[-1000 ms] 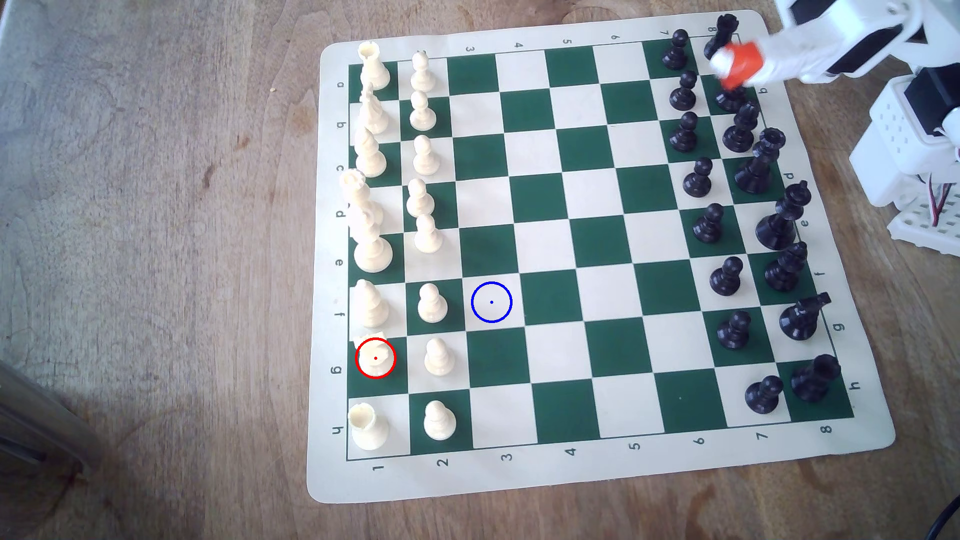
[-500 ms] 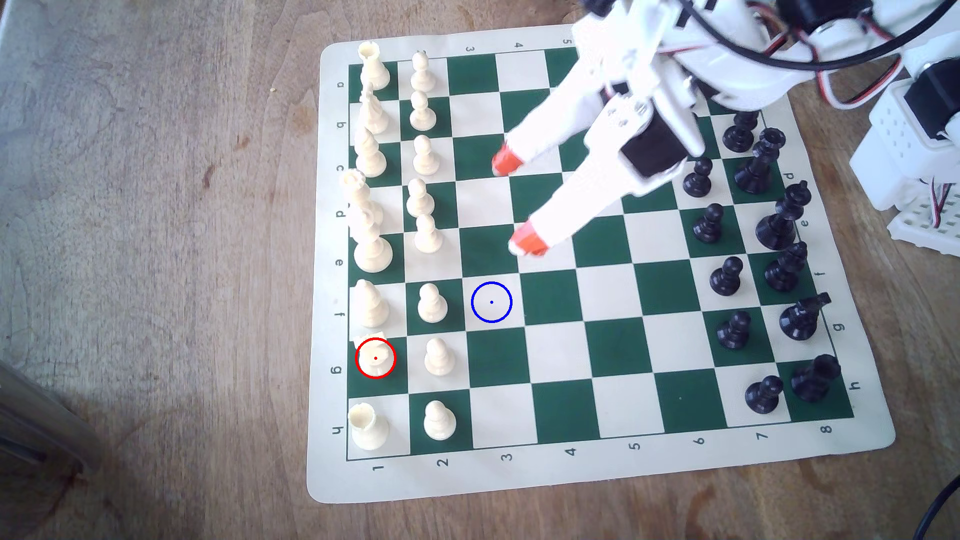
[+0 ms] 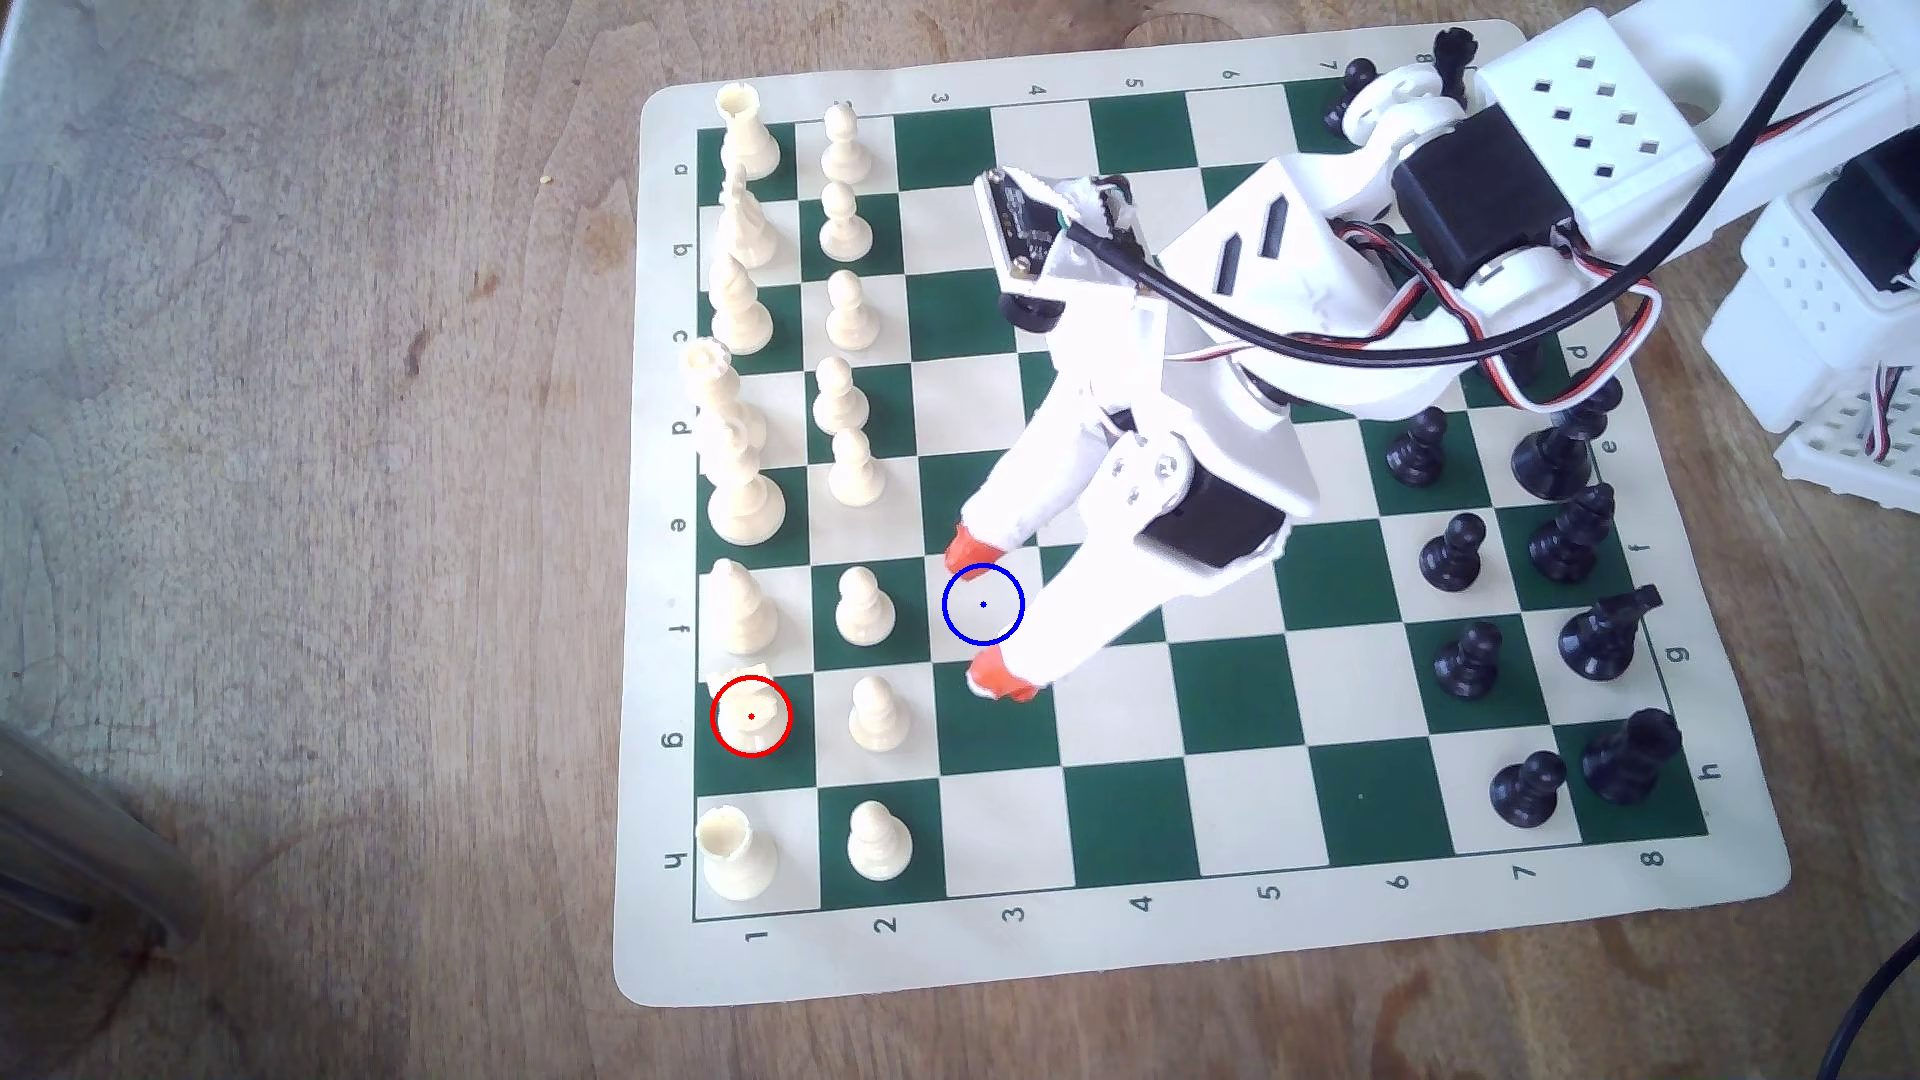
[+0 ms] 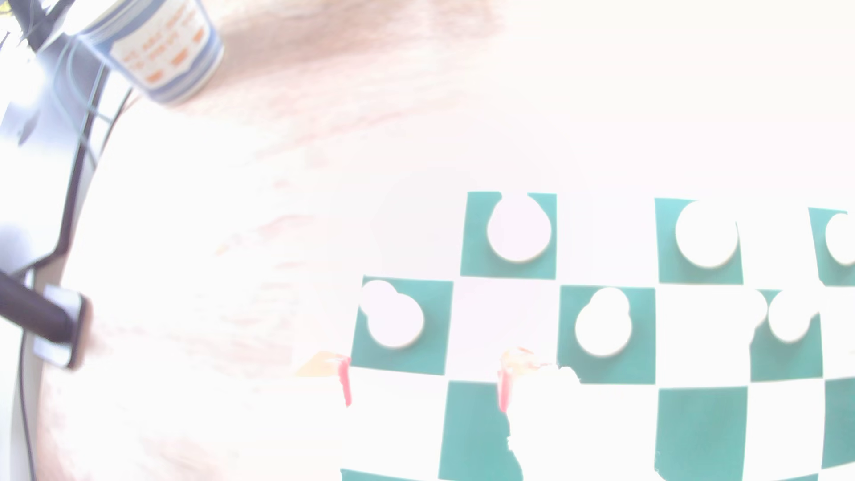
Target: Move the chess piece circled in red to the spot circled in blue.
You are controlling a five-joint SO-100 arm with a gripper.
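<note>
The chess piece, a cream knight, stands inside the red ring on the first file near the exterior view's lower left. The spot is a cream square marked with a blue ring and dot, two files to the right and one row up. My gripper hangs open over that spot, one orange fingertip above the ring and the other below it, holding nothing. The knight is about two squares from the nearest fingertip. In the washed-out wrist view my gripper is open over the green and white squares.
Cream pawns stand between the gripper and the knight. Black pieces line the exterior view's right side of the board mat. The arm's base sits off the right edge. A paper cup stands on the table.
The arm has swept from the black back corner across the board and down to the blue-ringed square. Its fingers are now spread open. No piece has moved.
</note>
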